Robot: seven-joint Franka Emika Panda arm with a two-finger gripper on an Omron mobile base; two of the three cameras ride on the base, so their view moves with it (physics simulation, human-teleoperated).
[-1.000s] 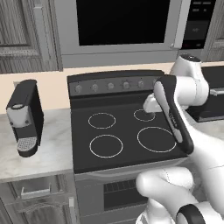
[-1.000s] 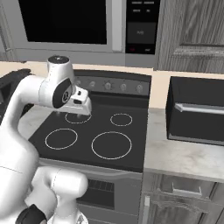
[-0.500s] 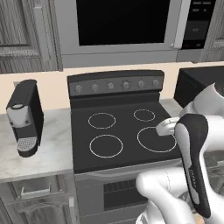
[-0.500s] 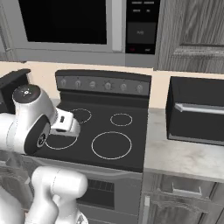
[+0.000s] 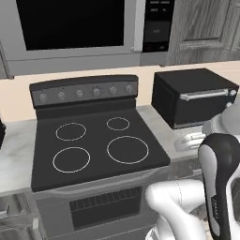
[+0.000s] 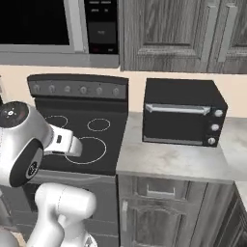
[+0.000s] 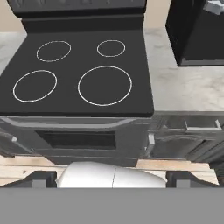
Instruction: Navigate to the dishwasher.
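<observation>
Two risks as I see it: the base could clip the dark cabinet doors (image 6: 159, 212) under the counter (image 6: 173, 159) if it drives on this close, and the folded arm (image 6: 29, 144), hanging at 9 o'clock in the right base view, could brush the stove (image 5: 93, 140) front as it goes. It could also stop short, since the fronts ahead are the black oven and wood-grain doors. Where the dishwasher stands I cannot tell from here.

The gripper (image 7: 113, 177) looks down on the cooktop from the hand view. Its tips sit wide apart at 6 o'clock with nothing held between them.

Compared with a second ago the whole picture has slid, so the base has driven to its right. The stove now lies toward 9 o'clock in the left base view and the toaster oven (image 5: 194, 96) has come fully in at 2 o'clock. The arm, then stretched over the burners, is tucked low
</observation>
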